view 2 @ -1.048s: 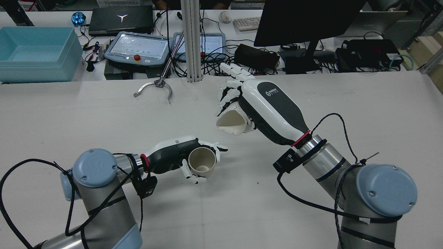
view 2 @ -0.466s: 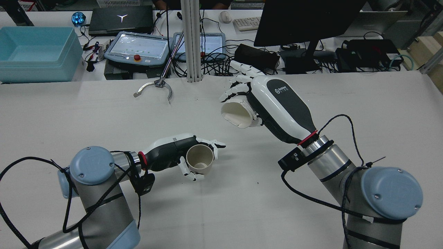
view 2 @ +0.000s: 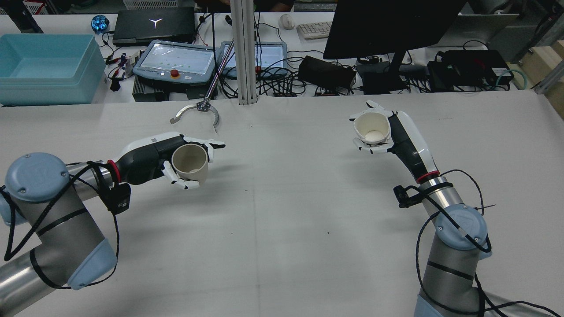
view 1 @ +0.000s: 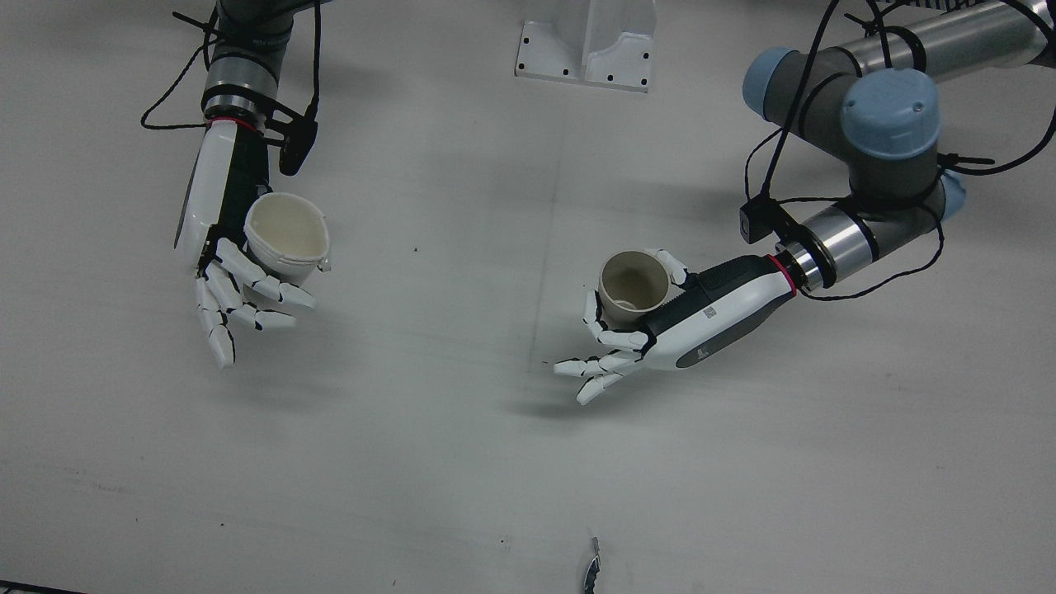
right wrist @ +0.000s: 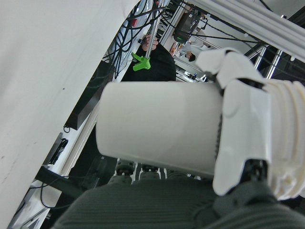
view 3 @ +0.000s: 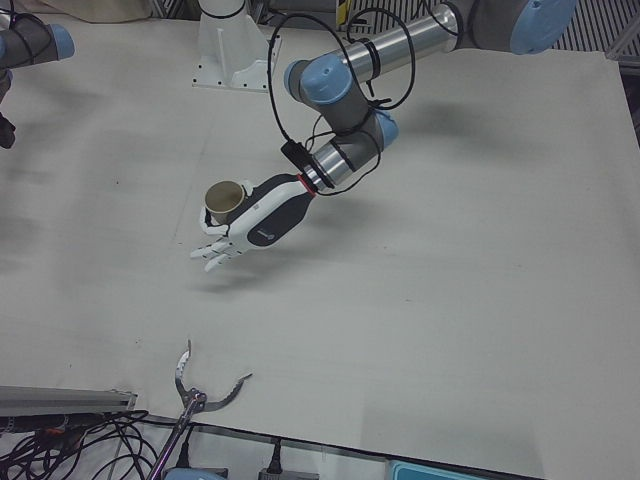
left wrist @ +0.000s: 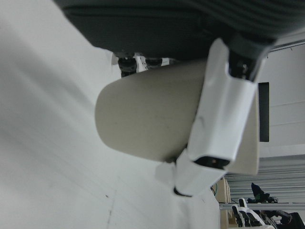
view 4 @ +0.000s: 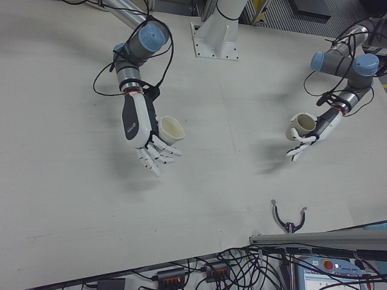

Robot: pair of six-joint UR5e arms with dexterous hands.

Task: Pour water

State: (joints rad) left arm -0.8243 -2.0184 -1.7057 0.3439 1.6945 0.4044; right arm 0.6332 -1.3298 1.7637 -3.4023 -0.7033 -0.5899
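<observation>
My left hand (view 2: pixel 147 158) is shut on a beige cup (view 2: pixel 189 164), upright and mouth up, over the left half of the table. The same cup (view 1: pixel 634 285) and left hand (view 1: pixel 709 318) show in the front view, and the cup (view 3: pixel 225 200) in the left-front view. My right hand (view 2: pixel 407 143) is shut on a white cup (view 2: pixel 372 127), held upright over the right half. The front view shows that cup (view 1: pixel 287 235) with several fingers (view 1: pixel 223 322) stretched out past it. The cups are far apart. Each hand view is filled by its own cup, beige (left wrist: pixel 152 119) and white (right wrist: pixel 157 126).
A metal claw tool (view 2: pixel 197 110) lies near the far edge of the table. The white post base (view 1: pixel 586 41) stands between the arms. Beyond the table are a blue bin (view 2: pixel 44 66), teach pendants (view 2: pixel 176 61), a monitor (view 2: pixel 387 26) and cables.
The hands have moved apart. The right hand swung right and turned the white cup from tipped toward the beige cup to upright. The left hand carried the beige cup left and farther out.
</observation>
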